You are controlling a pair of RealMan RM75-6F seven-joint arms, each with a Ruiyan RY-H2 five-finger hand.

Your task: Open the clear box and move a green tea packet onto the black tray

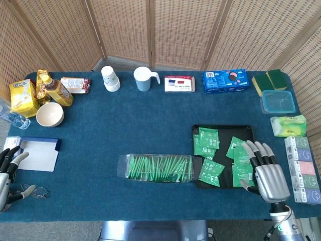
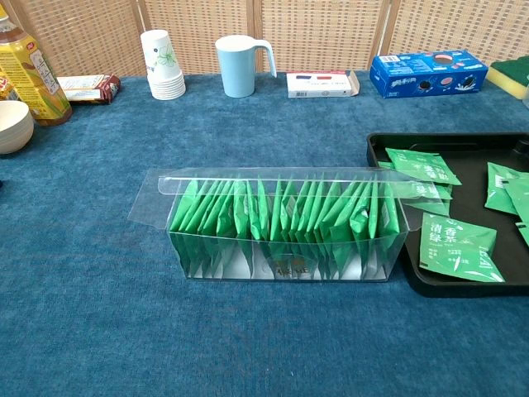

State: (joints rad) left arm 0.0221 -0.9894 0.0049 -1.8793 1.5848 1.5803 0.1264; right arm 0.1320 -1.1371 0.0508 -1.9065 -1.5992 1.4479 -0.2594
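Note:
The clear box lies mid-table with its lid folded back, full of upright green tea packets. Right beside it sits the black tray, where several green tea packets lie flat. My right hand hovers over the tray's front right corner, fingers stretched out and apart, holding nothing. My left hand sits at the table's left front edge, far from the box, fingers apart and empty. The chest view shows neither hand.
Along the back stand a stack of paper cups, a blue mug, a small white box and a blue cookie box. A bowl and bottle are at the left, and a white tray lies near my left hand.

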